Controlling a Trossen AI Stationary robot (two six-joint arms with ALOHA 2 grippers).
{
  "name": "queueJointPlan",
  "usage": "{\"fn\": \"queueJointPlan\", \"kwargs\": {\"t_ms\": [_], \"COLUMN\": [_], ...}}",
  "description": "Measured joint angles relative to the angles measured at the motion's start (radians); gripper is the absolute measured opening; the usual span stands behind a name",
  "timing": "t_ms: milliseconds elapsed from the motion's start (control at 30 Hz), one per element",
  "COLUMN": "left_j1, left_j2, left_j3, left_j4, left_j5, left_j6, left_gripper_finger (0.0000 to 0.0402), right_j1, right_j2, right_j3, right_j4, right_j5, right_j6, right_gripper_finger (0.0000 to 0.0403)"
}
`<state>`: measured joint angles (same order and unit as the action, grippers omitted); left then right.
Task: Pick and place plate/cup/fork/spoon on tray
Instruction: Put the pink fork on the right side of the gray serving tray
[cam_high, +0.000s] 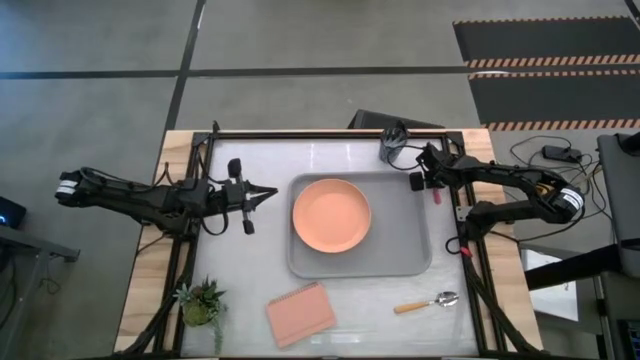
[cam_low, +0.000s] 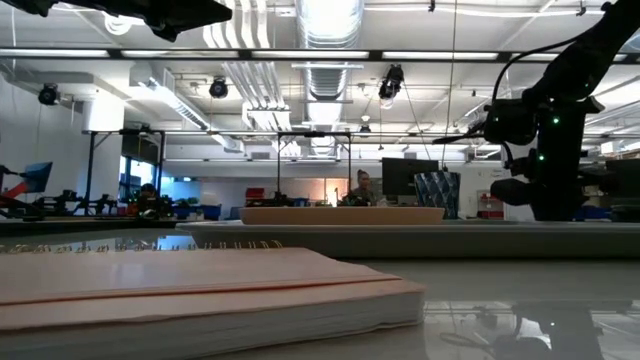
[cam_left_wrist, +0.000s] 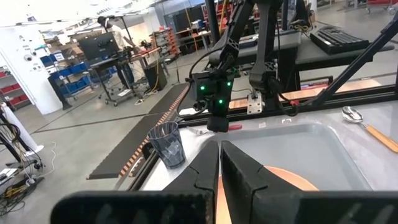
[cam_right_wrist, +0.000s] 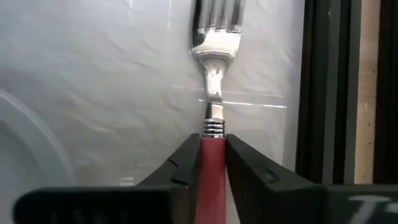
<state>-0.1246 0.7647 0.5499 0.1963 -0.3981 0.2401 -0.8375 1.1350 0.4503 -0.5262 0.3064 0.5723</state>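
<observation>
The salmon-orange plate (cam_high: 331, 215) sits on the light-grey tray (cam_high: 400, 255) mid-table. The grey-blue cup (cam_high: 392, 143) stands on the table beyond the tray's far right corner; it also shows in the left wrist view (cam_left_wrist: 166, 144). The orange-handled spoon (cam_high: 427, 303) lies on the table near the tray's near right corner. My right gripper (cam_high: 425, 183) is shut on the fork (cam_right_wrist: 216, 37) by the tray's far right corner. My left gripper (cam_high: 270, 195) is shut and empty, just left of the tray. My right gripper pinches the fork's red-pink handle (cam_right_wrist: 211, 152) between its two fingers, just behind the metal collar at the tine end. The fingers come from above. The fork lies level, its tines (cam_right_wrist: 216, 15) over the table's white top; whether it rests there I cannot tell.
A salmon-pink notebook (cam_high: 300, 313) lies near the front edge, and it fills the foreground of the low view (cam_low: 200, 290). A small potted plant (cam_high: 200, 303) stands at the near left. A black frame rail (cam_right_wrist: 326, 93) runs close beside the fork.
</observation>
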Motion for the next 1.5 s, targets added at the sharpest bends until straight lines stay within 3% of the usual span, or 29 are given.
{"fn": "queueJointPlan", "kwargs": {"t_ms": [133,367,633,833,1100,1500], "left_j1": [0.0,0.0,0.0,0.0,0.0,0.0], "left_j2": [0.0,0.0,0.0,0.001,0.001,0.001], "left_j3": [0.0,0.0,0.0,0.0,0.0,0.0], "left_j4": [0.0,0.0,0.0,0.0,0.0,-0.005], "left_j5": [0.0,0.0,0.0,0.0,0.0,0.0], "left_j6": [0.0,-0.001,-0.001,-0.001,-0.001,0.0], "left_gripper_finger": [0.0,0.0,0.0,0.0,0.0,0.0], "right_j1": [0.0,0.0,0.007,0.078,0.294,0.829], "right_j2": [-0.001,-0.039,-0.17,-0.284,-0.342,-0.216], "right_j3": [0.005,0.073,0.165,0.194,0.211,0.217], "right_j4": [-0.009,-0.116,-0.298,-0.347,-0.352,-0.324], "right_j5": [0.001,0.009,0.003,-0.126,-0.236,-0.185], "right_j6": [0.0,0.008,0.044,0.118,0.276,0.75], "right_gripper_finger": [0.0029,0.0029,0.0029,0.0029,0.0029,0.0029]}}
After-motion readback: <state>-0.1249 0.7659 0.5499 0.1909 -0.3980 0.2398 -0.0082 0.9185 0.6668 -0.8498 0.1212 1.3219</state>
